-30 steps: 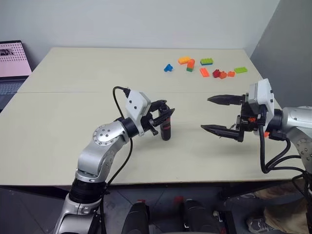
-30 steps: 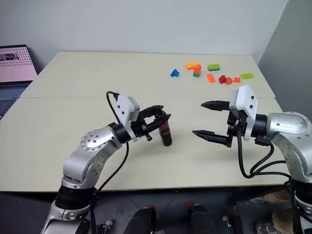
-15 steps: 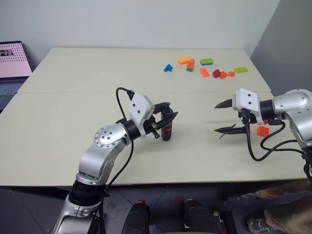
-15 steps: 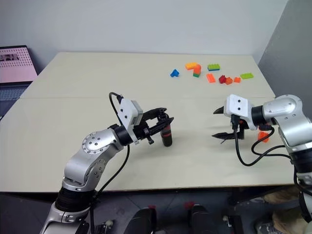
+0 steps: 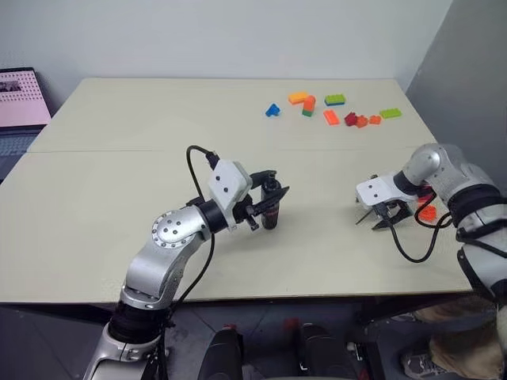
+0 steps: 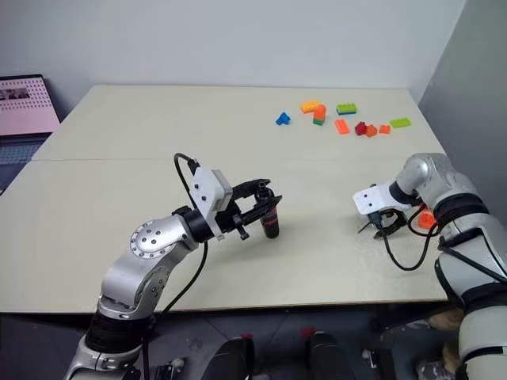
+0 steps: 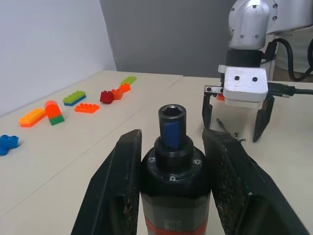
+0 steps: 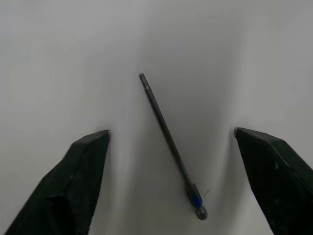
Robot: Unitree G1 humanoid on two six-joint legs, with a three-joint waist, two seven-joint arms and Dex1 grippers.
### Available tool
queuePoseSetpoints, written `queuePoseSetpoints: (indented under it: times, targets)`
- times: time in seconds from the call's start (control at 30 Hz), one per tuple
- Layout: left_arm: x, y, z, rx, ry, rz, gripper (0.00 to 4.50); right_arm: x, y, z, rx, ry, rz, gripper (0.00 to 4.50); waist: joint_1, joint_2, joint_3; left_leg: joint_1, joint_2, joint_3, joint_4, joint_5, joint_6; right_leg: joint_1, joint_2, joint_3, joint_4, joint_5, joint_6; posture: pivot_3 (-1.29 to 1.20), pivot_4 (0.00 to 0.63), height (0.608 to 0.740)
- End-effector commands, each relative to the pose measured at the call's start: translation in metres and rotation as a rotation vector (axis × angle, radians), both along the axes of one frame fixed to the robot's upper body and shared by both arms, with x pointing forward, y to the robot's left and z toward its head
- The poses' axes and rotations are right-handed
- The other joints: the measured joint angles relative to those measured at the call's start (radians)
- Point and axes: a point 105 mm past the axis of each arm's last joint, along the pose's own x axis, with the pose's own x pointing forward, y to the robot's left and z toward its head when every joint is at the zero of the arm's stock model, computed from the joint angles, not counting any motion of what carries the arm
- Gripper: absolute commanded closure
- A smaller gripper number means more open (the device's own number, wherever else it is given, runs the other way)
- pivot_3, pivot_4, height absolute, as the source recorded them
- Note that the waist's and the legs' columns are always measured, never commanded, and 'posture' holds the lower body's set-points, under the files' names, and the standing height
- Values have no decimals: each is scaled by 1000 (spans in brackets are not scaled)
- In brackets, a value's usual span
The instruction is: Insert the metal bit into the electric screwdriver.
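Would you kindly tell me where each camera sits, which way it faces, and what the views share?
Head views: stereo eyes looking forward and down over the table, toy bricks and both arms.
Left wrist view: looks along the left gripper, shut on the electric screwdriver, toward the right gripper.
Right wrist view: looks down between open fingers at the metal bit lying on the table.
Shared: head and left wrist views both show screwdriver, bricks and right gripper.

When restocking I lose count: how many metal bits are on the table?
1. The metal bit lies flat on the table, between the open fingers of the right gripper, not gripped. The arms could hide another.
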Motion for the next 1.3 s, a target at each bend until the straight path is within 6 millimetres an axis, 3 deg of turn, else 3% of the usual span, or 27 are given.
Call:
queuePoseSetpoints:
  times: [0.03,0.13,0.47,0.6,0.77,0.97,1.07,1.17,1.3]
  targets:
    - [1,3,-15,36,59,20,2910,5,-3,3,-49,-30,11,1412,0,0,0,2,0,0,0,0,0,2,0,0,-1,0,0,0,150,740]
    - [1,3,-15,37,59,24,2910,7,-2,2,-68,-39,19,2035,-1,0,0,11,0,0,-1,0,0,12,0,0,-2,-6,-1,0,150,740]
    - [1,7,-16,53,48,28,2910,11,9,5,-37,-68,57,4422,-14,0,0,15,0,0,-1,0,0,15,0,0,-1,-5,0,0,150,740]
    - [4,7,-15,61,43,20,2910,11,11,11,2,-84,58,4500,-18,1,0,14,0,0,-1,0,0,15,0,0,-1,-5,0,0,150,740]
    - [15,10,-12,75,2,31,2912,15,14,34,170,-132,-3,4500,-18,1,0,13,0,-1,-2,0,0,14,0,0,-1,-5,1,0,150,740]
    - [25,12,-4,54,-24,24,2912,14,21,72,544,-179,-102,4500,-19,2,1,13,0,-1,-2,0,0,13,0,0,-1,-5,1,0,150,740]
    - [30,15,-1,14,1,30,2912,3,30,93,803,-190,-138,4500,-19,2,1,13,0,-1,-2,0,0,13,0,-1,0,-4,1,0,150,740]
    - [32,19,0,-19,50,15,2913,-23,48,108,1078,-163,-184,4500,-16,2,1,12,0,-3,-2,0,0,13,0,-1,1,-4,2,0,150,740]
    - [34,26,5,-19,70,3,2913,-47,71,124,1263,-140,-221,4500,-24,3,1,10,0,-3,-2,0,0,11,0,-1,2,-4,3,0,150,740]
